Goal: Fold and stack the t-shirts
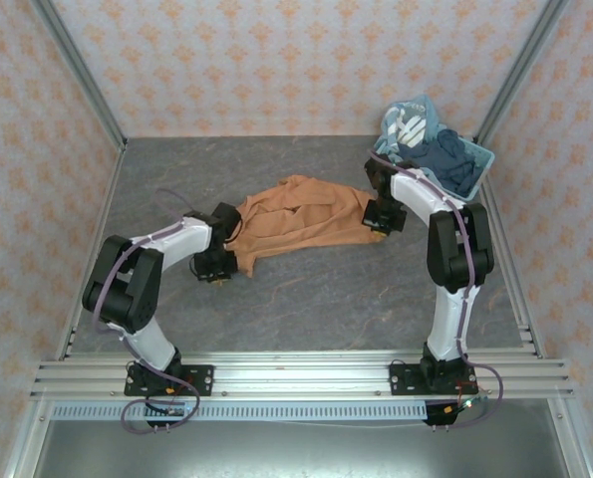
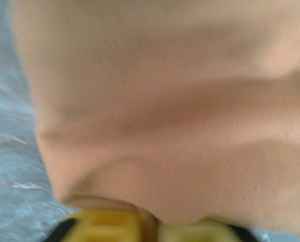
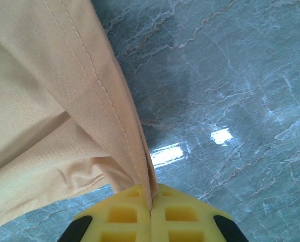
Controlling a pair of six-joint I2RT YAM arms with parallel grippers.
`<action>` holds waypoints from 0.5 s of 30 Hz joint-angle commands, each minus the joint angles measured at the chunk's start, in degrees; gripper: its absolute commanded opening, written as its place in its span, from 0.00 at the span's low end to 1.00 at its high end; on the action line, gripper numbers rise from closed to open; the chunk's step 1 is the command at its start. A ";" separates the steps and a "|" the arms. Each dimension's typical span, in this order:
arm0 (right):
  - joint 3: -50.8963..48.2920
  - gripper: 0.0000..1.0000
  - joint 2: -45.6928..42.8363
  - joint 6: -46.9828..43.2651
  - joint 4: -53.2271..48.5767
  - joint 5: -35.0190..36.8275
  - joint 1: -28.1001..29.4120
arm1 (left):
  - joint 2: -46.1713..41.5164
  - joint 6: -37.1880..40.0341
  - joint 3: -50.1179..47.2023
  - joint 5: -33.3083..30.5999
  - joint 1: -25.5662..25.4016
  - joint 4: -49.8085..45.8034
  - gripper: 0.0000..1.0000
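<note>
A soft orange-brown cotton t-shirt [image 1: 301,224] is seen spread in a crumpled band across the middle of the grey marble-patterned worktop [image 1: 326,299], its fabric stretched between the two arms. The left gripper [image 1: 219,271] is found at the shirt's left end, towards the worktop's left edge. In the left wrist view its yellow fingers [image 2: 104,227] are pressed together with a fold of the orange cloth caught between them, though the picture is blurred. The right gripper [image 1: 376,224] is placed at the shirt's right end. In the right wrist view its jaws are fully closed [image 3: 151,222] and a stitched hem of the shirt is pinched between the yellow pads, the cloth hanging away to the left over the bare worktop. A light blue plastic lattice basket [image 1: 487,159] is set in the far right corner, filled with a dark blue garment [image 1: 450,159] and a pale teal-and-white cloth [image 1: 408,124]. The pattern on the latter is too small to be read.
</note>
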 commanded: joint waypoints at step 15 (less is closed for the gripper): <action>11.18 0.00 -20.99 4.48 14.75 -12.16 0.15 | -28.13 -12.27 26.88 -19.01 3.85 -4.28 0.00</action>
